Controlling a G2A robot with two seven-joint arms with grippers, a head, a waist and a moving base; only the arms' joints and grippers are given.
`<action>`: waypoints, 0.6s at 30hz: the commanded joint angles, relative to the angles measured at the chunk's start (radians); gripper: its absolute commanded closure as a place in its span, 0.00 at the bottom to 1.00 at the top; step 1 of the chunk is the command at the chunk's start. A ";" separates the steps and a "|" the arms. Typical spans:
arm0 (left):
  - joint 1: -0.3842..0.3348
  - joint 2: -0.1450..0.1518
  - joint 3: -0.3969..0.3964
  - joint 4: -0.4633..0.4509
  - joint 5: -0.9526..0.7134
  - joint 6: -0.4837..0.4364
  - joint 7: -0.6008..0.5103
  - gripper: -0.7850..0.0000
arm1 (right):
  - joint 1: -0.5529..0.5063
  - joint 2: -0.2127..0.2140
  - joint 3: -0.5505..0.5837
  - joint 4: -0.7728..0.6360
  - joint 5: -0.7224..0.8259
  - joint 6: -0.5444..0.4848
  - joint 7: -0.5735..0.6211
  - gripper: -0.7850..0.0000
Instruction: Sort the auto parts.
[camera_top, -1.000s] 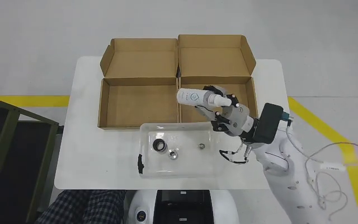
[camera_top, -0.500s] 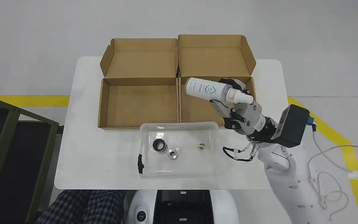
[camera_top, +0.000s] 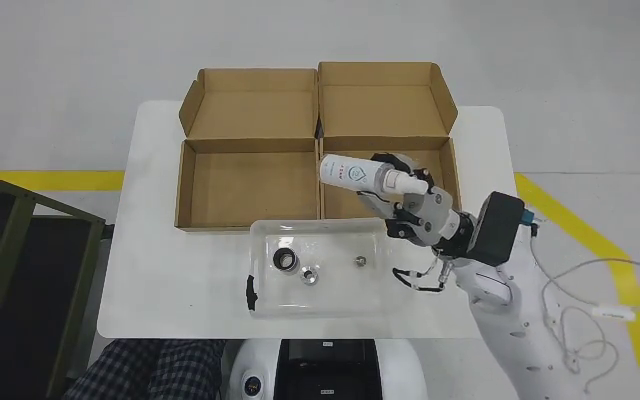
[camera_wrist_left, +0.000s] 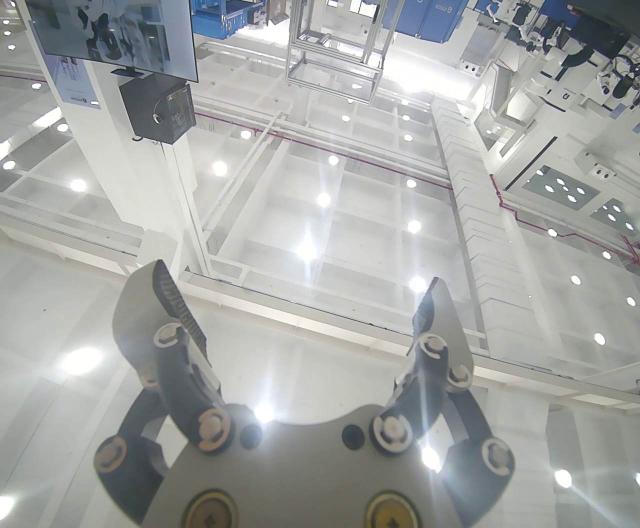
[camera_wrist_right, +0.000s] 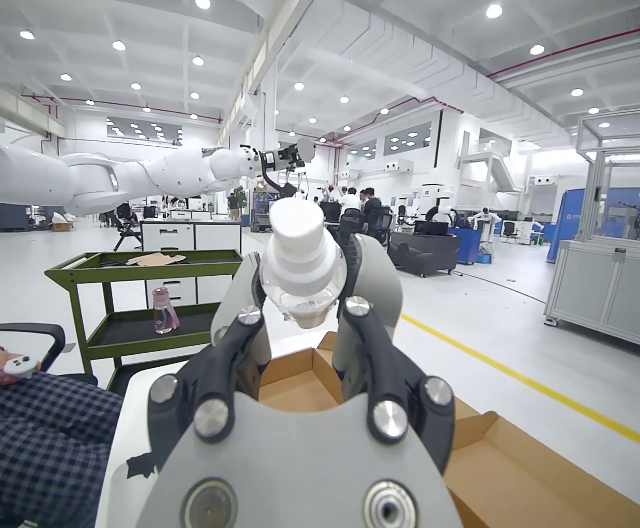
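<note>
change: since half a second ago the right gripper (camera_top: 392, 186) and its white bottle (camera_top: 356, 173) have swung back toward 8 o'clock.
top view, bottle: held sideways in the air, cap toward 4 o'clock, over the right cardboard box (camera_top: 380, 105) near the wall beside the left cardboard box (camera_top: 248, 188).
top view, boxes: both open, at 12 o'clock on the table (camera_top: 150, 250).
top view, tray: clear tray (camera_top: 340, 297) at 6 o'clock, holding a black ring (camera_top: 285, 262), a silver nut (camera_top: 311, 274) and a small bolt (camera_top: 357, 261), each apart.
left wrist view: left gripper (camera_wrist_left: 295, 280) points at the ceiling, jaws spread wide, nothing between them.
right wrist view: right gripper (camera_wrist_right: 306, 282) clamped on the bottle (camera_wrist_right: 299, 245) just under its white cap, the right cardboard box (camera_wrist_right: 500, 465) below.
</note>
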 joint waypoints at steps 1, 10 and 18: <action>0.000 0.000 0.000 0.000 0.000 0.000 0.000 0.00 | 0.002 0.000 -0.012 0.009 -0.013 -0.012 0.018 1.00; 0.000 0.000 0.000 0.000 0.000 0.000 0.000 0.00 | 0.005 0.004 -0.043 0.078 -0.047 -0.041 0.114 1.00; 0.000 0.000 0.000 0.000 0.000 0.000 0.000 0.00 | 0.049 0.005 -0.062 0.209 -0.058 -0.042 0.216 1.00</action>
